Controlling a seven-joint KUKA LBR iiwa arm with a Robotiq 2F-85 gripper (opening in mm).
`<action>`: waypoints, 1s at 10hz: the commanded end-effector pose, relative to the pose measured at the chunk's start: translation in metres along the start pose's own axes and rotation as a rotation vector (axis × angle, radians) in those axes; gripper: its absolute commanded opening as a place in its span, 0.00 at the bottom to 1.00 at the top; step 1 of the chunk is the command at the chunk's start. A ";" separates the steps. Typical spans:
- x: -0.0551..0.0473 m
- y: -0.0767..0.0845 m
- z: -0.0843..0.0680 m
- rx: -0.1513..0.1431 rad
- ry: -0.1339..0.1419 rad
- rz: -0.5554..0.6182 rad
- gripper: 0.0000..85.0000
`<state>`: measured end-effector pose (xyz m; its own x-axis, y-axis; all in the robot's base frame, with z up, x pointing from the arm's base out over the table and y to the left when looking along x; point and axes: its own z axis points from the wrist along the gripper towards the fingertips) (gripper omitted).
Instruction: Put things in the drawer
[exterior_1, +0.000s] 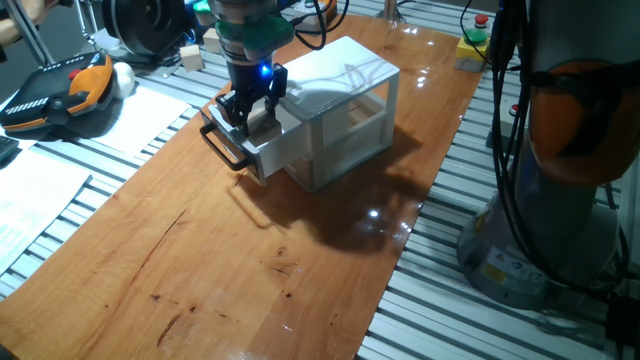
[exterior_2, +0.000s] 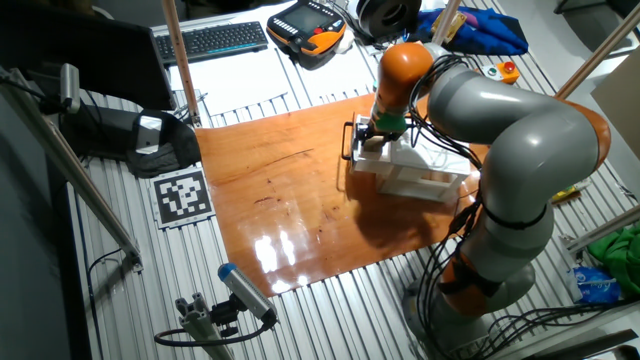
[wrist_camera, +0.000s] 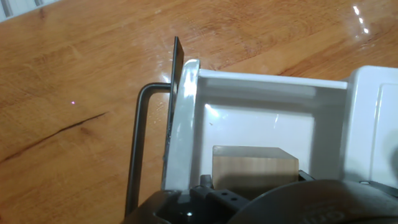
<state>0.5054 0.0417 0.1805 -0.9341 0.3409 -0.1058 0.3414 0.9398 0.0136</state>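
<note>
Though unlabelled, cube (wrist_camera: 254, 163) in drawer (wrist_camera: 261, 118).

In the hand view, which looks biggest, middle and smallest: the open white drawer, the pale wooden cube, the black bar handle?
1. Open white drawer
2. Pale wooden cube
3. Black bar handle, long but thin

All lie similarly near the camera.

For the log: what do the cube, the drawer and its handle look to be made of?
The cube: pale bare wood, going by its faint grain and matte tan face. The drawer: smooth white, slightly glossy, probably plastic or painted board; the pictures leave that open. The handle: a thin dark bent bar, likely metal. The claw grips the cube in the open drawer.
</note>
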 end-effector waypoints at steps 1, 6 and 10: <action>0.000 0.000 -0.001 0.002 -0.006 0.006 0.40; -0.001 0.004 -0.004 -0.005 -0.007 0.014 0.60; 0.000 0.006 -0.006 -0.001 -0.010 0.008 0.60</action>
<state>0.5072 0.0476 0.1867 -0.9294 0.3499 -0.1177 0.3505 0.9364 0.0164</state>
